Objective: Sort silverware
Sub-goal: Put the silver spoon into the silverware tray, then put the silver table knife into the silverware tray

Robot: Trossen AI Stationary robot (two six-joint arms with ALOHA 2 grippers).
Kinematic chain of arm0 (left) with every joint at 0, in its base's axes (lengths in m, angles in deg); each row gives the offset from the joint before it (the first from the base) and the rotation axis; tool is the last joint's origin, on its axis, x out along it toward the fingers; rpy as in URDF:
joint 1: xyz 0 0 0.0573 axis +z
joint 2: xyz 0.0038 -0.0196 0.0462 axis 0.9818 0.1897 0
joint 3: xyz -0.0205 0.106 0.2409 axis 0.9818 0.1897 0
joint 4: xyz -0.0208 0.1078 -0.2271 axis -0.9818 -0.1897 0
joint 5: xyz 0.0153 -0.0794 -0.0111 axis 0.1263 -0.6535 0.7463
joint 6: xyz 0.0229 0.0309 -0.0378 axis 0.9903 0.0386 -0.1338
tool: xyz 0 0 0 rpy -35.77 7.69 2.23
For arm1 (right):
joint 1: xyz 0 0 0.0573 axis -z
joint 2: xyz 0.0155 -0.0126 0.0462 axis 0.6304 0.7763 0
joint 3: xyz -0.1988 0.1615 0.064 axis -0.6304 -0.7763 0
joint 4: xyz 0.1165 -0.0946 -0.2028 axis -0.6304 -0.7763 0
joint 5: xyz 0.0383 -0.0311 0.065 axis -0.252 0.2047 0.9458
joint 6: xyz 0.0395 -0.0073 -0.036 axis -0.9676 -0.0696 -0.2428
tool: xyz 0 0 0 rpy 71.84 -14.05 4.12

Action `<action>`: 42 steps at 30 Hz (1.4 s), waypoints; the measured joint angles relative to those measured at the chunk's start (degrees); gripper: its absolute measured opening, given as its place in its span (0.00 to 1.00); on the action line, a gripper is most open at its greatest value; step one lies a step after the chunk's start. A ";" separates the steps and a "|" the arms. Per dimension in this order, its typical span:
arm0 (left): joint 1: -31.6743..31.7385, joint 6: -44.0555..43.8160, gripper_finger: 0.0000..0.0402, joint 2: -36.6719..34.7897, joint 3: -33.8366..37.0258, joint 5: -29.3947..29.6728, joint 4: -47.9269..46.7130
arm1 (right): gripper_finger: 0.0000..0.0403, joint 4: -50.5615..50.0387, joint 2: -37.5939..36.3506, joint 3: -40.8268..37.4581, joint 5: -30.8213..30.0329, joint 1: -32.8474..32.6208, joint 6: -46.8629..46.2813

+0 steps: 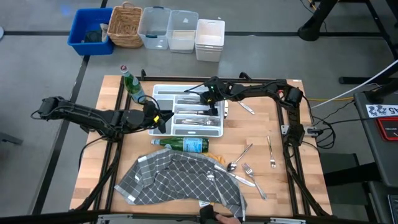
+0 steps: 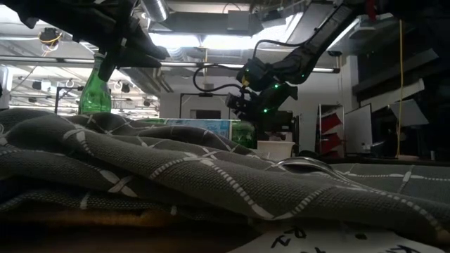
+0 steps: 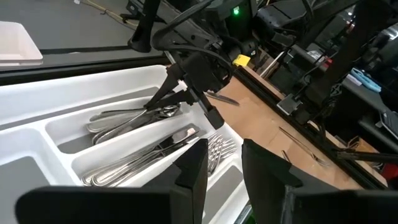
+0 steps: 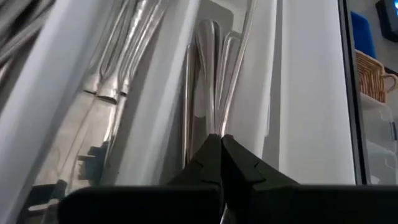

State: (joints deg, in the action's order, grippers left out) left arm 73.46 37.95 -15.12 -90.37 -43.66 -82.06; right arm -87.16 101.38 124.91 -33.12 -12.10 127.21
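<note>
The white tray (image 1: 158,90) stands mid-table with silverware sorted in its compartments (image 3: 143,155). My right gripper (image 1: 200,93) is over the tray's far compartments, shut and empty. It also shows in the left wrist view (image 3: 186,93). My left gripper (image 3: 221,168) is open and empty, hovering at the tray's left side (image 1: 163,119). Several loose forks and spoons (image 1: 245,165) lie flat on the wood at the right. More lie on the grey checked cloth (image 1: 180,180). My right gripper is shut beside the thin handle of a slim silver piece. The fingers slant down into the tray from the table's right and lie along the piece. The piece reaches forward into a far compartment beside two spoons (image 4: 208,62).
One green bottle (image 1: 129,84) stands upright at the tray's far left corner. Another (image 1: 183,145) lies on its side just near of the tray. One piece of silverware (image 1: 245,109) lies right of the tray. Bins and a basket (image 1: 124,25) sit beyond the table's far edge.
</note>
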 joint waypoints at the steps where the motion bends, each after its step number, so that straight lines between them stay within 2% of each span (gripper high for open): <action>1: 0.00 0.00 0.21 0.00 0.00 0.01 -0.02 | 0.02 0.00 0.00 0.00 -0.03 0.00 0.01; 11: 0.00 -0.02 0.21 0.00 0.00 0.00 -0.02 | 0.22 -0.02 0.00 -0.02 -0.60 0.00 -0.01; 17: 0.00 -0.09 0.21 0.00 0.00 0.02 -0.05 | 0.23 -1.03 -2.89 -0.11 -8.56 -0.02 -2.23; 23: 0.02 0.07 0.21 0.00 0.00 0.01 -0.27 | 0.20 -6.28 -8.83 -0.08 -18.67 0.04 -14.62; 27: 0.02 -0.02 0.21 0.00 0.00 0.00 -0.33 | 0.20 -13.27 -12.46 -0.07 -26.21 0.04 -29.39; 30: 0.02 -0.02 0.21 0.00 0.00 0.00 -0.33 | 0.20 -18.98 -14.64 -0.07 -29.36 0.49 -41.69; 34: 0.02 -0.02 0.21 0.00 0.00 0.01 -0.35 | 0.20 -25.92 -15.18 -0.01 -28.43 2.80 -54.48; 39: 0.02 -0.04 0.21 0.00 0.00 0.00 -0.39 | 0.19 -33.84 -14.25 -0.09 -21.20 7.32 -65.69; 42: 0.02 0.29 0.21 0.00 0.00 0.00 -0.41 | 0.19 -34.09 -13.57 -0.11 -17.33 9.47 -68.97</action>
State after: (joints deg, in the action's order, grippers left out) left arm 73.48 38.24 -15.12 -90.37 -43.66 -82.47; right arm -121.25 87.81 124.79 -50.45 -2.63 58.24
